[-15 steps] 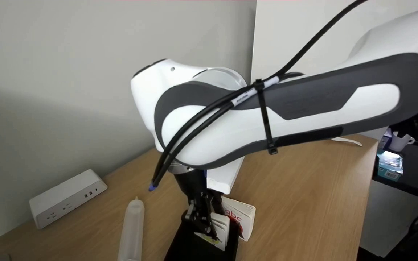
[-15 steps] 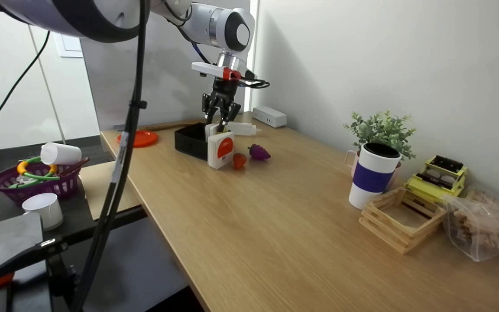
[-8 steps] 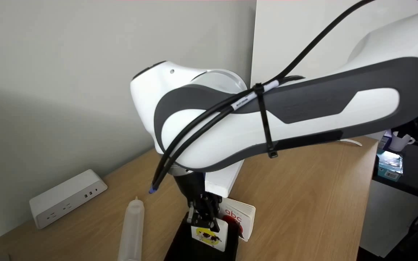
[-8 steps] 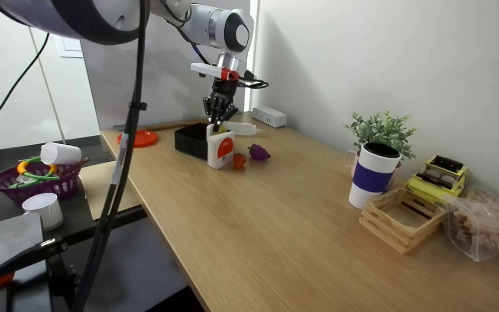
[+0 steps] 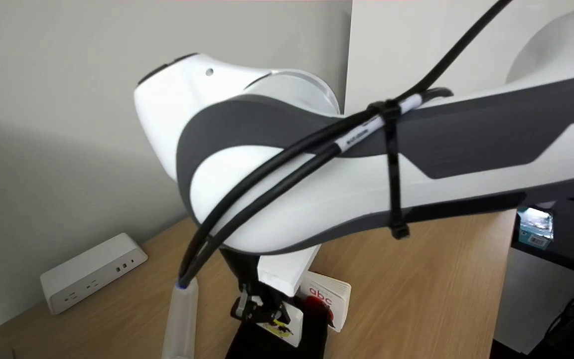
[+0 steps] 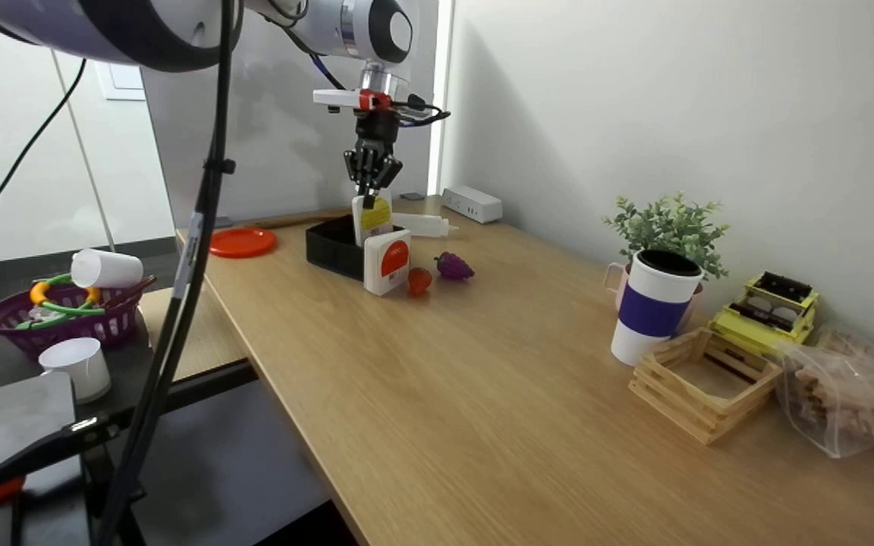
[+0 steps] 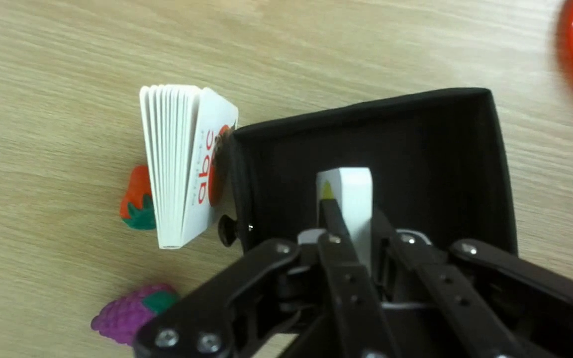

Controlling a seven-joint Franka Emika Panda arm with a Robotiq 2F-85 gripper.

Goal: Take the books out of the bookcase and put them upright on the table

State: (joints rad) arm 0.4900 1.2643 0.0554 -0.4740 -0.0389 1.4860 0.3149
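My gripper is shut on a white book with a yellow mark and a cow picture, one finger on each cover. In both exterior views the held book is upright above or partly within the black bookcase; its lower edge is hidden in an exterior view. Another white book with red "abc" and a red-black mark stands upright on the table, beside the bookcase's outer wall. The inside of the bookcase looks dark around the held book.
A toy strawberry and purple toy grapes lie near the standing book. A red plate, a white bottle and a white power strip surround the bookcase. A wooden crate and a tumbler stand farther along the table.
The fingers, apart around the cow book a second ago, have closed on it. The gripper has then risen with the book and shifted left in both exterior views. The abc book has not moved.
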